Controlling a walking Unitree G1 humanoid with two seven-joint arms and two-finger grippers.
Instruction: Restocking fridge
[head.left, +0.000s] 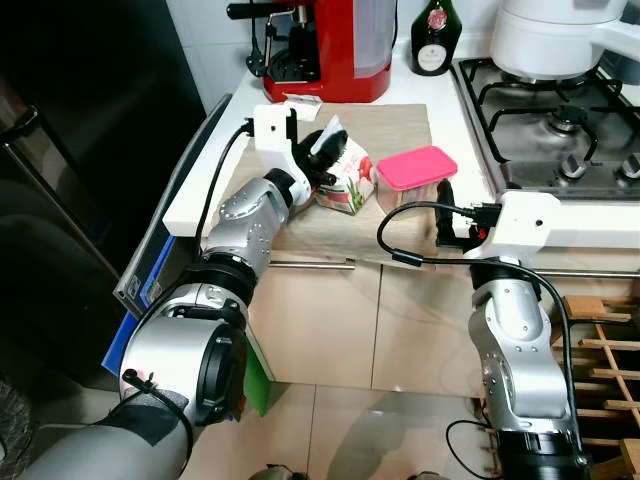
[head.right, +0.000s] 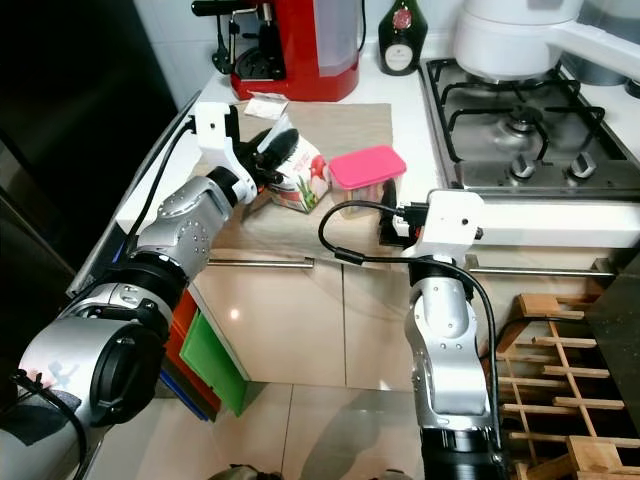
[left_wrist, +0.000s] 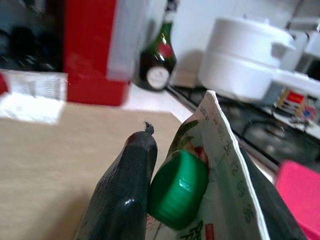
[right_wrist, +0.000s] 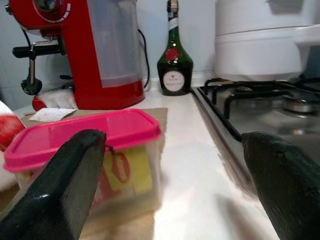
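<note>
Left gripper (head.left: 322, 160) clasps the carton (head.left: 345, 178) top; right gripper (head.left: 447, 205) (fingers spread) faces the box (head.left: 417, 168).

Carton (left_wrist: 220, 165) top seam: printed digits, partly legible, about "25 … 22 09 35"; small letters at the tip, perhaps "USE".
Carton front, low edge: red patch with white letters, too blurred to read.
Bottle (right_wrist: 174, 60) label, far counter: white oval with dark print and a red seal above, wording unreadable.
Pink-lidded box (right_wrist: 87, 155) side: yellow label with red marks, blurred, unreadable.
</note>
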